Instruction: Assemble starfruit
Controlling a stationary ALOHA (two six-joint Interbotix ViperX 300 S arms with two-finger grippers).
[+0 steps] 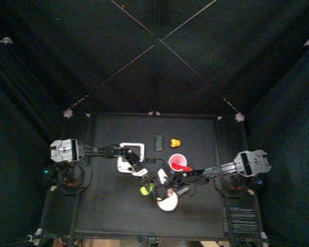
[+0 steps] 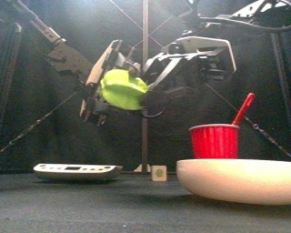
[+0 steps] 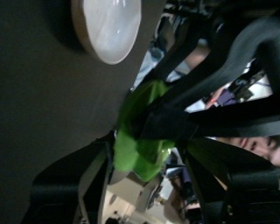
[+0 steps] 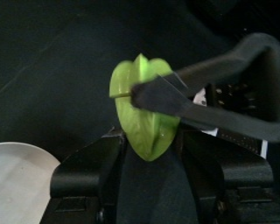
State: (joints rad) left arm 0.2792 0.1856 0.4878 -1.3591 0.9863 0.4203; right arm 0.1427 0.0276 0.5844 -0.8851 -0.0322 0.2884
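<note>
The starfruit (image 2: pixel 124 89) is a glossy yellow-green toy fruit held up in the air above the table, between the two grippers. My right gripper (image 4: pixel 149 144) is shut on it, and the fruit (image 4: pixel 143 105) stands up from between its jaws. My left gripper (image 3: pixel 149 153) is open, its jaws spread wide on either side of the fruit (image 3: pixel 140 136) without pinching it. One black finger of the left gripper crosses the fruit in the right wrist view. In the front view the left gripper (image 2: pixel 108 91) comes in from the left and the right gripper (image 2: pixel 158 84) from the right.
A cream round plate (image 2: pixel 239 179) lies at the front right of the table. Behind it stands a red cup (image 2: pixel 213 141) with a red stick in it. A flat white kitchen scale lies at the left, and a small white block (image 2: pixel 159 172) sits mid-table.
</note>
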